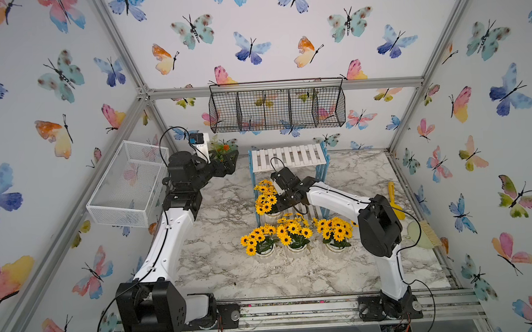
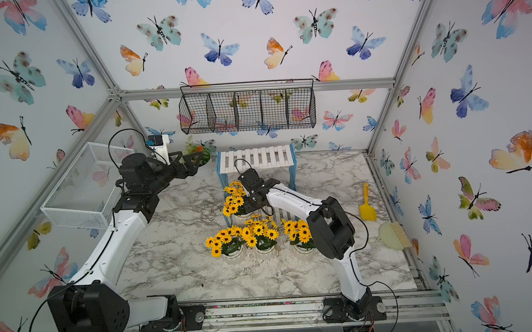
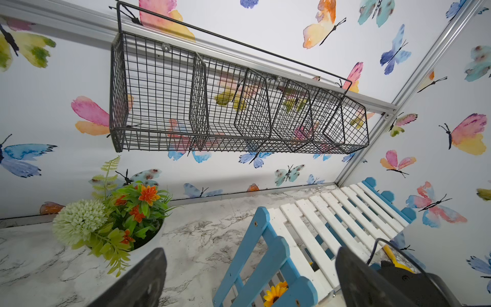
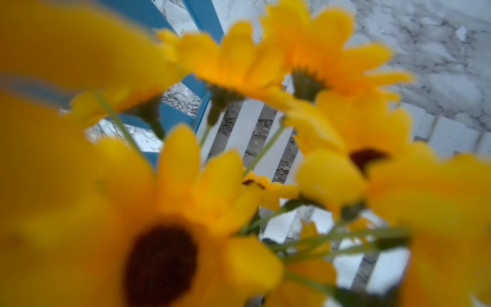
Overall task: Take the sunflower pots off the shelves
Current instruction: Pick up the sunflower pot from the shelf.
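- Three of the small white ribbed pots of yellow, dark-centred artificial sunflowers stand in a row on the grey-veined white marble tabletop (image 1: 220,267), just in front of the rack: one pot (image 1: 259,241), a second pot (image 1: 294,233) and a third pot (image 1: 335,231). I judge that share of the job done.
- The fourth sunflower pot (image 1: 266,200) is on the lower tier of the small two-tier rack with white slatted boards and blue lattice side frames (image 1: 289,158), at the end nearer the left arm. The upper board carries nothing.
- The right gripper (image 1: 279,204) is down among that pot's blooms with its jaws closed (the right wrist view is filled with blurred petals, so I cannot tell whether stems or pot rim sit between the jaws).
- The left gripper (image 1: 229,163) hovers with its jaws spread wide and holds nothing. It is near the white pot of orange, white and green mixed flowers (image 3: 114,220) at the back, which is no part of the task.
- What is left, as I judge it: lift the fourth sunflower pot clear of the rack and set it on the tabletop beside the other three.
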`<state>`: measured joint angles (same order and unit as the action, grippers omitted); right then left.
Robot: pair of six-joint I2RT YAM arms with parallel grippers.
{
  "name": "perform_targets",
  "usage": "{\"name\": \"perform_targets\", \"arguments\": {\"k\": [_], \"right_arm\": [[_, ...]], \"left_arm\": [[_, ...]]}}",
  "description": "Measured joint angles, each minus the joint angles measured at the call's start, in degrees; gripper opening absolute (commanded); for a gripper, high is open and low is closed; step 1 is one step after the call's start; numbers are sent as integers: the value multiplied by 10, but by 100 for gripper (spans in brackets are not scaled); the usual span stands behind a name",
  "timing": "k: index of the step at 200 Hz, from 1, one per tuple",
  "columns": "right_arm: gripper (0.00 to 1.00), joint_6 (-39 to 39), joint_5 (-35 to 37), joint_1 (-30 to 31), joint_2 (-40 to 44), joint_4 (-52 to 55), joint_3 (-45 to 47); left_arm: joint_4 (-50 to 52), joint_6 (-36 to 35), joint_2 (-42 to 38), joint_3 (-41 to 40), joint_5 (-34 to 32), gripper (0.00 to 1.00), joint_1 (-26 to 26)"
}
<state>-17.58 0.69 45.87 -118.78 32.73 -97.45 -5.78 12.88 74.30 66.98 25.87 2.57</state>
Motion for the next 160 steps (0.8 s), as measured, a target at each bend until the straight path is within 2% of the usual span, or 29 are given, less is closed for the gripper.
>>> {"name": "perform_targets", "arguments": {"k": [160], "right_arm": [[2, 24, 25, 0, 75, 80, 7]], "left_arm": [[0, 2, -4, 0, 0, 98, 0]]}}
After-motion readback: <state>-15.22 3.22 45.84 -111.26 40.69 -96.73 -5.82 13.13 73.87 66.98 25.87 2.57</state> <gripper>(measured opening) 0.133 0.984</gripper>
